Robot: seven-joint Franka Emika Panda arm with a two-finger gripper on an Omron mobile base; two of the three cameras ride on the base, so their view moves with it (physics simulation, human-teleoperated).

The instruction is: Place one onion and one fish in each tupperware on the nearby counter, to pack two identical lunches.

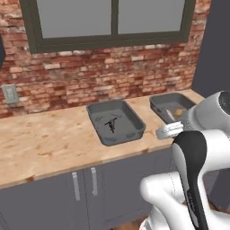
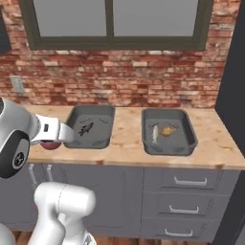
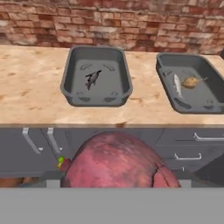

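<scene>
Holding red onion [image 3: 116,159], claw clamped, tips hidden | left tupperware [image 3: 96,78]: dark fish [image 3: 92,79] | right tupperware [image 3: 194,85] at 2 o'clock: pale fish [image 3: 176,85], yellow onion [image 3: 190,82] | worktop [image 3: 30,92]

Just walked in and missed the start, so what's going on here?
The robot arm is carrying a red onion in its gripper toward two grey tubs on the wooden counter. The left tub holds a dark fish and no onion. The right tub already has a pale fish and a yellowish onion. So one lunch looks packed, and the held onion would complete the other.
</scene>
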